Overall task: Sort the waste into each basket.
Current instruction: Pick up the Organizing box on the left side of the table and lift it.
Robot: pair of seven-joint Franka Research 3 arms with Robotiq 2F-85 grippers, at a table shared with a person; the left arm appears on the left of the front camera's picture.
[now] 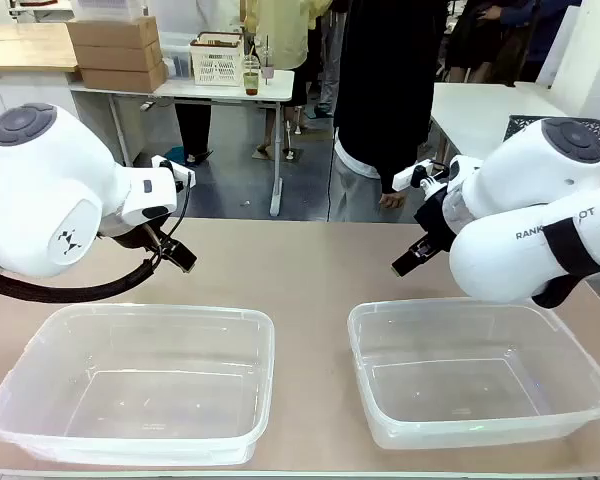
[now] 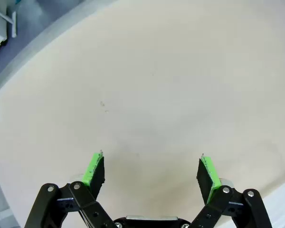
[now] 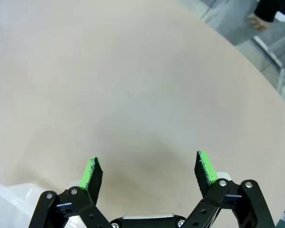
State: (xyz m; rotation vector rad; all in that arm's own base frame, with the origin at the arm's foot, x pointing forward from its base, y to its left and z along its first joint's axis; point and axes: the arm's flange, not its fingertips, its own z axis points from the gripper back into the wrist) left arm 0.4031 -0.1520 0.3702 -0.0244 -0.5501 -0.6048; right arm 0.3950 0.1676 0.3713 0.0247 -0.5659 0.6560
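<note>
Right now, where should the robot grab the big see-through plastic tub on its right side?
Probably the far rim of that clear rectangular plastic tub, coming down from above. The tub stands upright and looks too wide to straddle, but its thin wall and lip should fit inside the open right gripper, hovering just beyond that edge.

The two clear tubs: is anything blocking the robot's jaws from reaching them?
Nothing visible does. Both pairs of jaws hang open over the table, just past the far rims of the left tub and the right tub, with only tabletop between.
</note>
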